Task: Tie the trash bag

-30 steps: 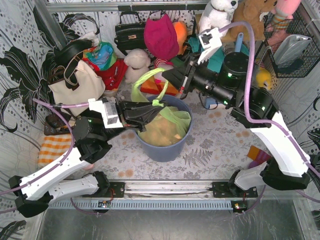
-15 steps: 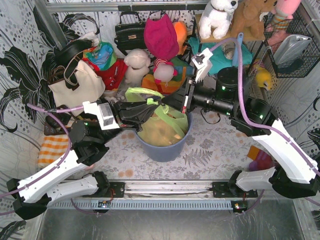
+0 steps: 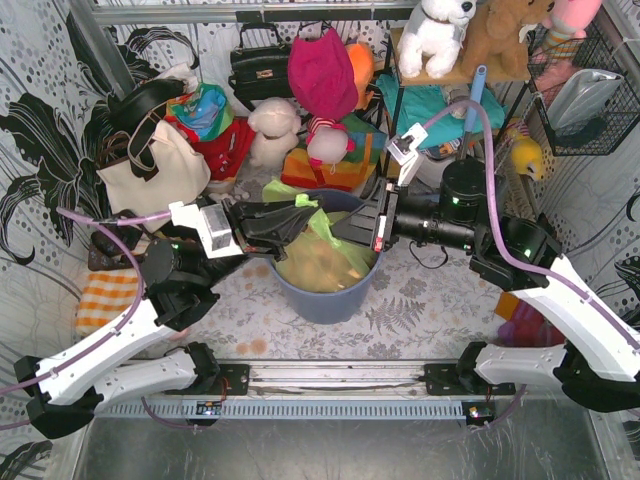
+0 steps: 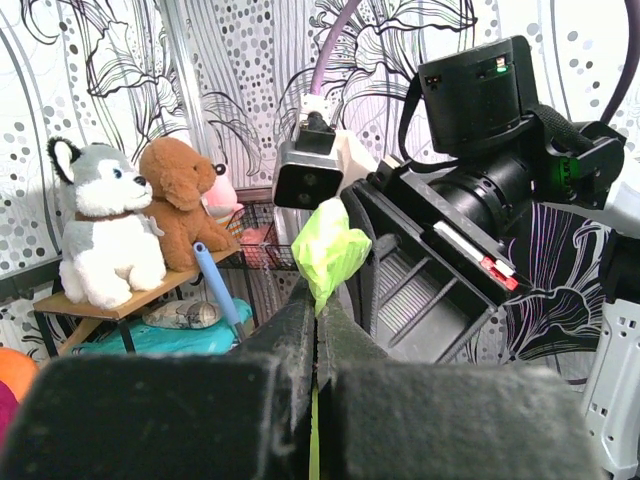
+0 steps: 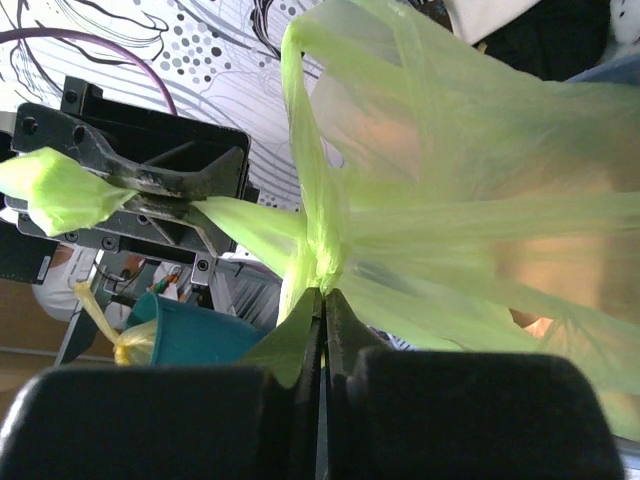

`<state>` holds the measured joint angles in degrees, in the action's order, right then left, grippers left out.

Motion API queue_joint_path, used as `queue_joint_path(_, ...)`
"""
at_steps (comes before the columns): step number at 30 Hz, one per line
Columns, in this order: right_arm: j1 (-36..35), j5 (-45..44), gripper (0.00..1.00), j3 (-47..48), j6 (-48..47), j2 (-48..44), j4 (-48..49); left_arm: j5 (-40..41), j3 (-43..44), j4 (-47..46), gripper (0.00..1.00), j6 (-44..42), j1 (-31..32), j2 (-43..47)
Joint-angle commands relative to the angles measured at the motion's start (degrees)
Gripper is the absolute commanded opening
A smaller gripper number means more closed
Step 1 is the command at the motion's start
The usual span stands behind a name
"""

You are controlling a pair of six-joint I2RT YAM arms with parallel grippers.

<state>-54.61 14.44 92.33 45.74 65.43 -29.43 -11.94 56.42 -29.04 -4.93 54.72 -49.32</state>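
Note:
The lime-green trash bag (image 3: pixel 322 258) sits in the blue-grey bin (image 3: pixel 330 298), with tan paper showing through it. My left gripper (image 3: pixel 306 214) is above the bin's left rim and is shut on one bag flap; a green tuft (image 4: pixel 330 248) sticks out past its tips (image 4: pixel 318 298). My right gripper (image 3: pixel 345 230) comes in from the right over the rim. It is shut on a bunched strip of the bag (image 5: pixel 323 262) at its tips (image 5: pixel 323 292). The two grippers face each other closely. The left gripper (image 5: pixel 150 182) also shows in the right wrist view.
Handbags (image 3: pixel 155 165), a red hat (image 3: pixel 322 75) and plush toys (image 3: pixel 275 125) crowd the back behind the bin. A shelf with stuffed dogs (image 3: pixel 435 30) and a wire basket (image 3: pixel 585 95) stand at back right. An orange striped cloth (image 3: pixel 105 295) lies at left.
My right gripper has swung from behind the bin down to its right rim, pulling its green flap along. My left gripper has stayed over the left rim, still holding its flap.

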Motion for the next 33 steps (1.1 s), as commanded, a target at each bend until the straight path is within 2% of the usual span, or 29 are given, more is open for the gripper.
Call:
queue_joint_path(1, -0.76, 2.17, 0.00, -2.43, 3.55, -1.94, 5.58, 1.51, 0.13, -1.02, 0.00, -1.29, 0.21, -0.15)
queue_joint_path(12, -2.01, -5.16, 0.00, -5.23, 6.29, -5.60, -0.29, 2.49, 0.34, -0.59, 0.00, -1.56, 0.21, 0.10)
queue_joint_path(18, -2.02, -1.93, 0.00, -5.50, 7.86, -4.05, -3.14, 2.56, 0.49, -0.32, 0.00, -1.88, 0.21, 0.18)
queue_joint_path(25, -1.99, 6.17, 0.00, -7.17, 11.33, -0.63, 4.15, 2.39, 0.13, -0.81, 0.00, -1.87, 0.21, 0.08)
queue_joint_path(29, -2.07, 4.87, 0.00, -9.72, 13.23, -0.49, 8.67, 2.04, 0.09, -0.94, 0.00, -1.69, 0.21, -0.16)
queue_joint_path(33, -2.52, -1.48, 0.00, -13.49, 14.42, -1.82, 13.23, 1.94, 0.12, -0.77, 0.00, -1.58, 0.21, -0.27)
